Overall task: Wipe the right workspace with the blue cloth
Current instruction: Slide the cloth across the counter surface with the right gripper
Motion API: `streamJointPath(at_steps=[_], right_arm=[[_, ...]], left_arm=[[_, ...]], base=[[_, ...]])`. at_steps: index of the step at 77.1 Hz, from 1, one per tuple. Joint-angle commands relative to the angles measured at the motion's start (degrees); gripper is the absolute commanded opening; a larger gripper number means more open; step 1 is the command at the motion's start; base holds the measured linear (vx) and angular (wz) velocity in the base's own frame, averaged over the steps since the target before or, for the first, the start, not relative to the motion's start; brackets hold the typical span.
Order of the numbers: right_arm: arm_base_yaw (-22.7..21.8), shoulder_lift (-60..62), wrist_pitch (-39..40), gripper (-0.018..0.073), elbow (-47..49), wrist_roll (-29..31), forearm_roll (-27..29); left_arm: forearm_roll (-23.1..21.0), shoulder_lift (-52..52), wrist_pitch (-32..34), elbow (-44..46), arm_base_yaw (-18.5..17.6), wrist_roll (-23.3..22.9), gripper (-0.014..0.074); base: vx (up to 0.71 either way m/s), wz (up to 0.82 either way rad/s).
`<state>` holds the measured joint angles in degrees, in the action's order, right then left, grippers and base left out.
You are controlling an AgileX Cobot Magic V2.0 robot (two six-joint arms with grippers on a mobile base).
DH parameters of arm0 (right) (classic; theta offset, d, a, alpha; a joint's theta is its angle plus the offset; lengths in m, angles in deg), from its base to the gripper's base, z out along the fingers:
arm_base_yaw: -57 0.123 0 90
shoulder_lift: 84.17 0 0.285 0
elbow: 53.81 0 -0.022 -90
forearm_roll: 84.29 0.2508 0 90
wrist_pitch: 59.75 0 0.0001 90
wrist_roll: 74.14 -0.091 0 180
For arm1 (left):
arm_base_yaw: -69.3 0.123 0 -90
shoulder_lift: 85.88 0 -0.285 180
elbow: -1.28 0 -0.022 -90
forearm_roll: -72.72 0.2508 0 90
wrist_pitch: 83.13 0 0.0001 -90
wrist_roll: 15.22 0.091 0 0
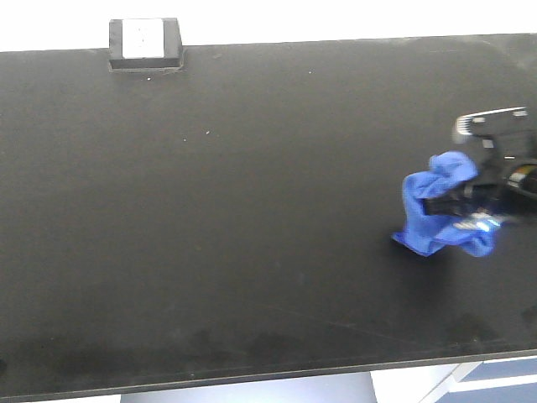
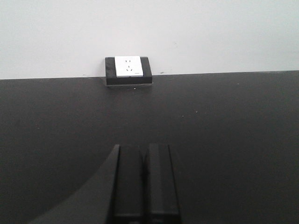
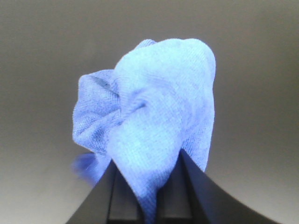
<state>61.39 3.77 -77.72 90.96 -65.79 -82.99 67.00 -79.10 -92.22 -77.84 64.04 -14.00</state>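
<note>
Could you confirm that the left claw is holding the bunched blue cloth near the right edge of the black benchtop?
Not the left: the right claw holds the blue cloth, as the right wrist view shows; the rest stands.

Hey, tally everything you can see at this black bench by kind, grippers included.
Cloth: 1
Socket box: 1
Grippers: 2 (left gripper, right gripper)
Total: 4

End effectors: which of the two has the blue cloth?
The right end effector, clamped on the bunched blue cloth. The left end effector is shut on nothing, facing the socket box.
</note>
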Motion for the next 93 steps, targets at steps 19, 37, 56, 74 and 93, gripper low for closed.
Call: streamJointPath(at_steps=[19,37,56,74,93], right_arm=[[-0.2,-14.0,4.9,-0.0004,8.5,1.1,0.0],[9.5,-15.8,5.5,-0.0004,8.5,3.2,1.7],[26.0,-16.0,10.7,-0.0004,8.5,3.8,2.4],[10.2,-16.9,9.9,-0.0004,8.5,3.8,2.3],[-9.1,-17.0,9.8,-0.0004,8.5,2.5,2.9]], left_arm=[[-0.2,-0.5,4.8,1.4,0.0,0.0,-0.0006],[-0.2,-0.5,4.8,1.4,0.0,0.0,-0.0006],[-0.2,-0.5,4.8,1.4,0.0,0.0,-0.0006],[-0.2,-0.5,4.8,1.4,0.0,0.0,-0.0006],[-0.2,-0.5,4.8,1.4,0.0,0.0,-0.0006]], base=[[0.0,0.0],[0.0,0.0],[0.0,0.0],[0.0,0.0],[0.0,0.0]])
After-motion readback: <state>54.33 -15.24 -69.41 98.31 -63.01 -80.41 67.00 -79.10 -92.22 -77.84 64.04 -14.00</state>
